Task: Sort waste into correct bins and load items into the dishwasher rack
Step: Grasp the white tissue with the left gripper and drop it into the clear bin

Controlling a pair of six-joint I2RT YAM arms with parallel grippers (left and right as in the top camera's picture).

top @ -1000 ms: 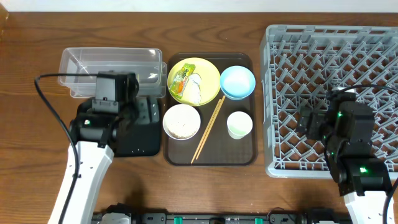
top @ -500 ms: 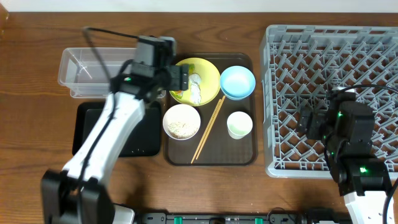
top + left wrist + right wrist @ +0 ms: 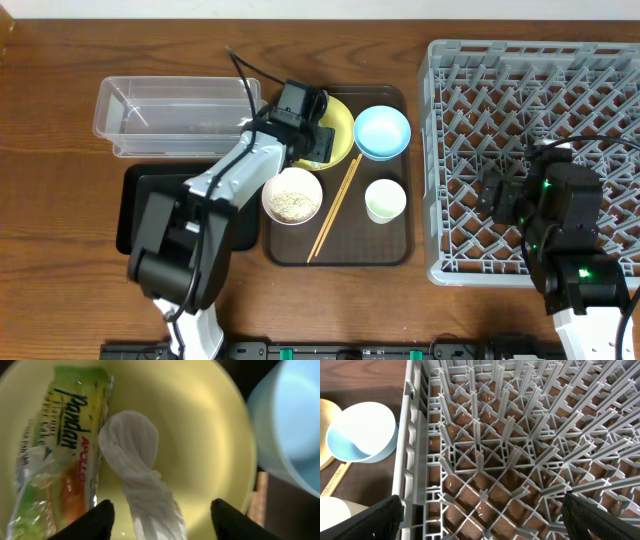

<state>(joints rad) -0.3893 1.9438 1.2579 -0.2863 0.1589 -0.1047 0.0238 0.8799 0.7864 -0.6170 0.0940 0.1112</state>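
Nothing sorted or loaded yet, by the look of it: clear tub (image 3: 170, 115) and black tray (image 3: 140, 185) hold nothing, and the rack (image 3: 410, 460) shows bare grey pegs over its lattice floor. Left gripper (image 3: 165, 522) hangs low over the yellow plate (image 3: 200, 435), jaws spread wide to either side of the crumpled white paper (image 3: 135, 465), gripping nothing. The paper is soft and twisted; the snack wrapper (image 3: 55, 460) just beside it is glossy, creased film. The plate is smooth and shallow. On the brown serving tray (image 3: 390, 250) sit the light blue bowl (image 3: 382, 131), the white bowl (image 3: 292, 195) with loose rice (image 3: 292, 205), a small cup (image 3: 385, 200) and slim wooden chopsticks (image 3: 335, 208). Right gripper (image 3: 485, 520) is wide open and empty over the rack. All waste and all dishes remain.
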